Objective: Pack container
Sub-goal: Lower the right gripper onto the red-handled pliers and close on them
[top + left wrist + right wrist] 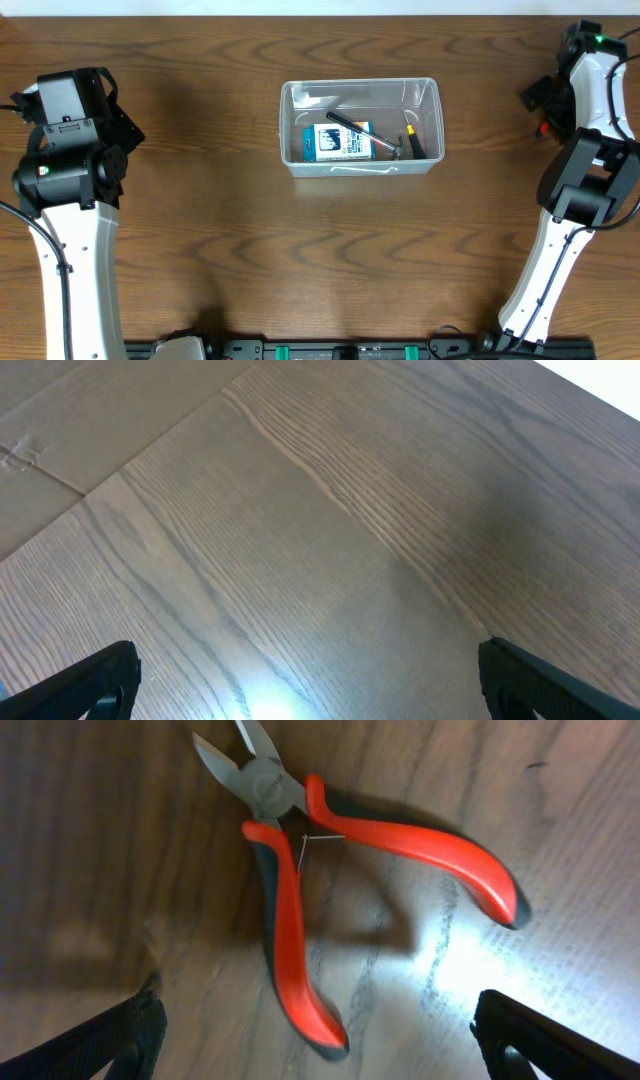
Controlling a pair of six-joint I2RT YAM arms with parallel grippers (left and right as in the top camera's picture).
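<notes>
This is looking like a robotics lab bench: robot arms (70,250) are standing at a wood-grain table (200,200), and red-handled cutters (283,910) are lying just ahead of the right claw (318,1010).

Container (360,167) clear. Box (336,143) blue and white. Pliers (285,920) red handles, grey tip. Table (200,210) brown, wavy wood lines.

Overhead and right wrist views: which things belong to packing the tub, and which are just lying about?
Job: tub; already inside it, blue-and-white box, black pen, dark-handled tool; red-handled cutters below the open right hand, likely next.
Lying about: none seen; just the table.
</notes>
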